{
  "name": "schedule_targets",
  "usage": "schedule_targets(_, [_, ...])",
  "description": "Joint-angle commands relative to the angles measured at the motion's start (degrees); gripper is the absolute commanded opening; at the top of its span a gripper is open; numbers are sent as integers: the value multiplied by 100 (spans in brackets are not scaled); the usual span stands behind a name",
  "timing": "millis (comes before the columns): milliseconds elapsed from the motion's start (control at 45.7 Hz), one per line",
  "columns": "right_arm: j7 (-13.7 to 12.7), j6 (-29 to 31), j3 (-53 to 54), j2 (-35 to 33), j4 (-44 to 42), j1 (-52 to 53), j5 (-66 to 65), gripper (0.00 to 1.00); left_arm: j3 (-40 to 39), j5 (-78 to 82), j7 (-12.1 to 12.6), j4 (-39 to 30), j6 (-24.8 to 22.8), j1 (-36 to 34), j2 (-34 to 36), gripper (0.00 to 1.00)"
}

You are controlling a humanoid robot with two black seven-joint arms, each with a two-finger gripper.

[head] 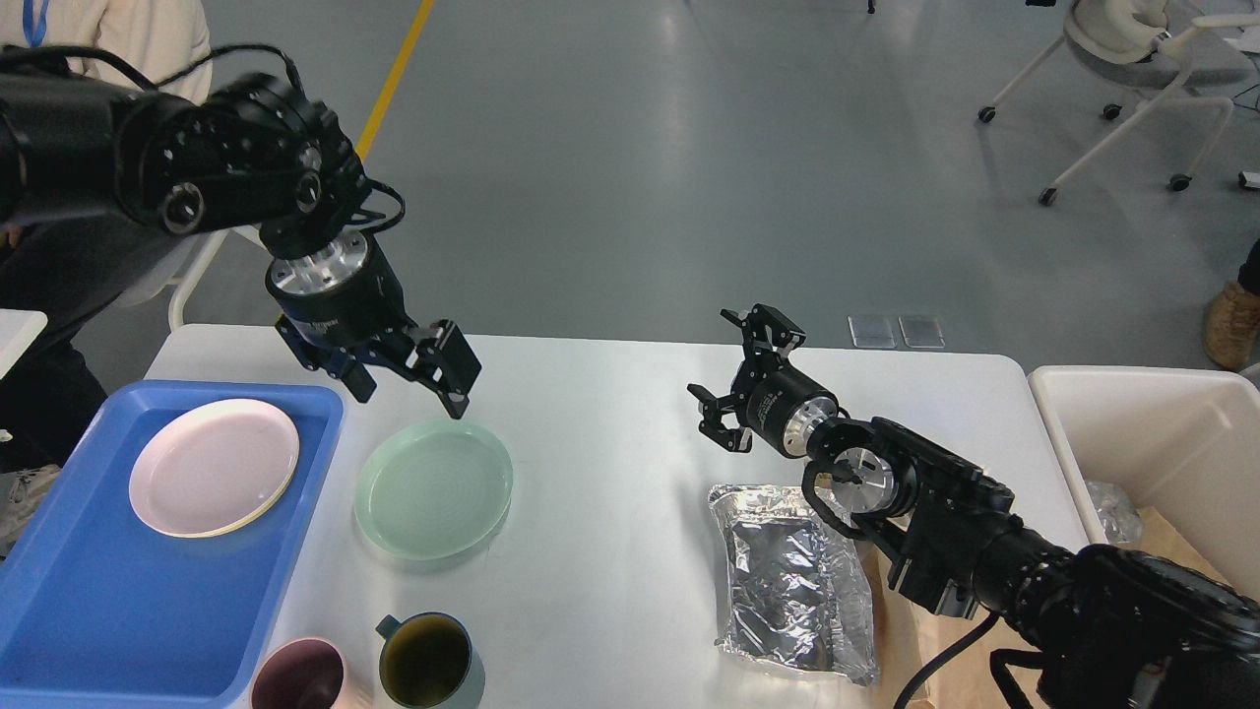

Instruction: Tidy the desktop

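The white desktop (610, 433) carries a pale green plate (433, 487), a teal mug (428, 662), a pink mug (300, 676) and a crumpled silver foil bag (792, 581). A pink plate (215, 466) lies in the blue tray (89, 611) at the left. My left gripper (407, 382) is open and empty, raised above the far edge of the green plate. My right gripper (730, 377) is open and empty, hovering just beyond the foil bag's far end.
A cream-white bin (1162, 433) holding crumpled plastic stands off the desktop's right end. Brown paper (950, 650) lies under my right arm by the foil bag. A seated person (98, 59) is at the far left; an office chair (1132, 59) is at the far right.
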Motion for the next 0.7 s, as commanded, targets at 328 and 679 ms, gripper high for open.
schedule_targets(328, [4, 0, 1, 0, 0, 0, 0, 100, 1366, -561, -30, -724, 1, -2079, 80, 96])
schedule_targets(679, [4, 0, 1, 0, 0, 0, 0, 100, 1894, -1272, -12, -1313, 1, -2212, -649, 96])
